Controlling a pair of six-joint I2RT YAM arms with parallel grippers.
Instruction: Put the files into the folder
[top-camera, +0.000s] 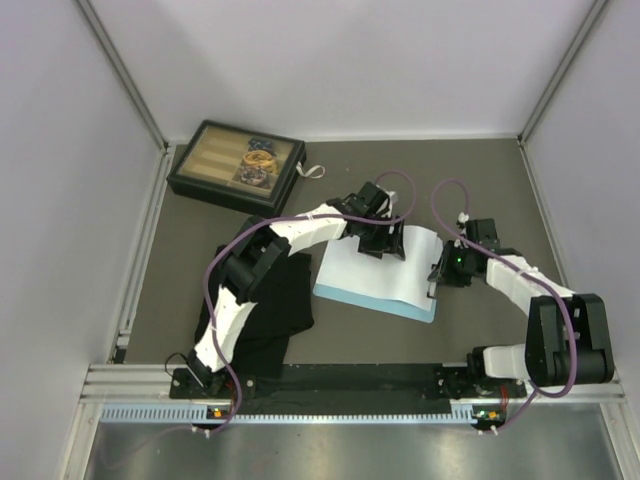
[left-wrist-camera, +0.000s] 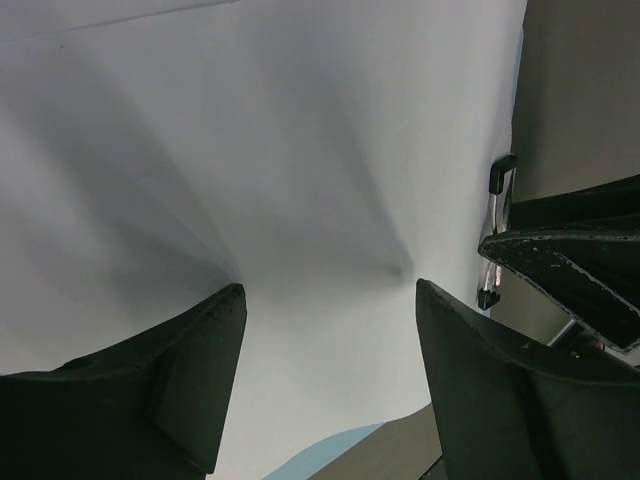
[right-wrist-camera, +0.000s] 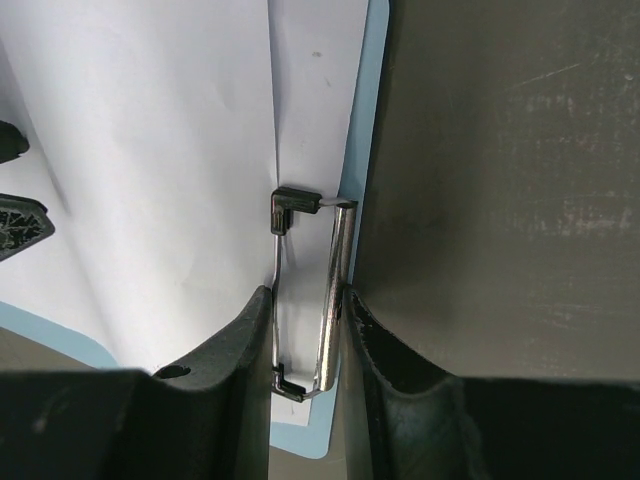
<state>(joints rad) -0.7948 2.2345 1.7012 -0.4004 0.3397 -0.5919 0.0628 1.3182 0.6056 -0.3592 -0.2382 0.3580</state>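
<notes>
The light-blue folder (top-camera: 375, 303) lies flat in the middle of the table, with the white files (top-camera: 372, 268) on top of it. My left gripper (top-camera: 383, 240) is open over the far part of the paper. In the left wrist view its fingertips (left-wrist-camera: 228, 300) stand wide apart on the white sheet (left-wrist-camera: 250, 150), which dents slightly around them. My right gripper (top-camera: 437, 275) is at the folder's right short edge, shut on the silver clip (right-wrist-camera: 335, 280). The jaws squeeze the clip's wire and bar from both sides. The paper's edge (right-wrist-camera: 300, 120) reaches under the clip.
A dark compartment box (top-camera: 236, 165) sits at the back left. A black cloth (top-camera: 265, 310) lies left of the folder, under the left arm. Grey matting (top-camera: 480, 180) covers the table, white walls close it in, and a metal rail (top-camera: 330, 380) runs along the near edge.
</notes>
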